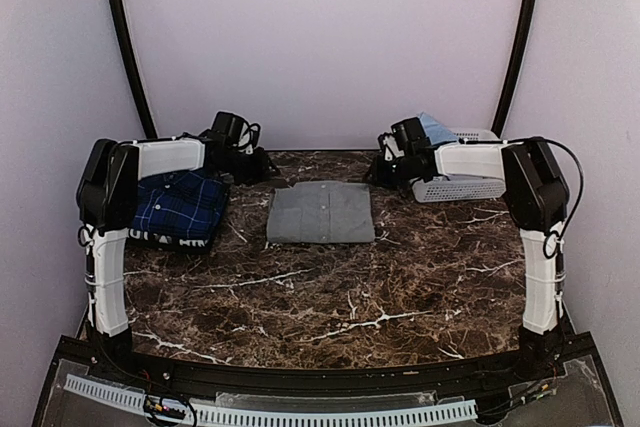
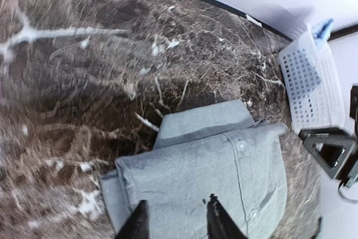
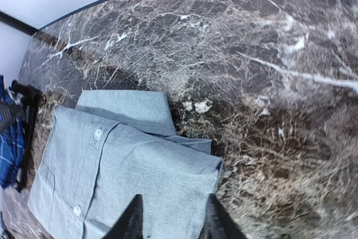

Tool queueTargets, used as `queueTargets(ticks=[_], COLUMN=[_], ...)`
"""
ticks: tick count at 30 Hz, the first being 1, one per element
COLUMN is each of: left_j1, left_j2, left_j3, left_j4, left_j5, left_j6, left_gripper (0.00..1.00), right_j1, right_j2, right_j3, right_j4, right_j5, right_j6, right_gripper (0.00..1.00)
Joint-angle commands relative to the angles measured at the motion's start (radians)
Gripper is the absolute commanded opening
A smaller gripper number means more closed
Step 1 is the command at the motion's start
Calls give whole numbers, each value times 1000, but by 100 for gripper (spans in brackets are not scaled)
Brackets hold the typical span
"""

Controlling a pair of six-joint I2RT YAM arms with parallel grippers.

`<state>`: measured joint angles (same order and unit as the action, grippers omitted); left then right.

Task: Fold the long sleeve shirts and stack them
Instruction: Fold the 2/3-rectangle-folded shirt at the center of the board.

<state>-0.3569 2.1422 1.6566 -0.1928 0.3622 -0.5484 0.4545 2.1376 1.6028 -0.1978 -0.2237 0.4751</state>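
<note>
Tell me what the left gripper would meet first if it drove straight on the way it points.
Most likely the folded grey shirt: the left gripper has its fingers aimed onto the cloth. How far above it they hang is unclear.

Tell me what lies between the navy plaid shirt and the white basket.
The folded grey shirt, flat on the marble table, with bare tabletop either side. The top view shows it.

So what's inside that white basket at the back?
A bit of light blue cloth pokes up out of the white basket. How much more lies inside I cannot tell: its wall and the right arm cover it.
</note>
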Motion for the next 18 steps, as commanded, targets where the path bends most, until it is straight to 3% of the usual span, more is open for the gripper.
queueTargets(ticks=[1,3,5,10,13,18], left_j1=[29,31,32,12,-26,-80], left_j2=[13,3,-17,-101,-174,-204], left_j3=[90,102,92,-44,-165,-233], left_j4=[-57,-77,-91,-43,19,37], left_j5=[-26,-32,-33,13,32,18], left_j6=[30,40,47,8,-19,-46], left_gripper=[57,66,67,60,50,47], right_j1=[-19,-12,3,102,164,183], right_j2=[19,3,-11,-10,28,98], right_j3=[72,87,97,114,145,204], right_j4=[-46,-65,-89,-118,-146,-159], right_j5=[9,30,57,121,172,186], right_j6=[-21,-34,-52,-84,-102,-100], right_gripper=[44,52,53,51,48,45])
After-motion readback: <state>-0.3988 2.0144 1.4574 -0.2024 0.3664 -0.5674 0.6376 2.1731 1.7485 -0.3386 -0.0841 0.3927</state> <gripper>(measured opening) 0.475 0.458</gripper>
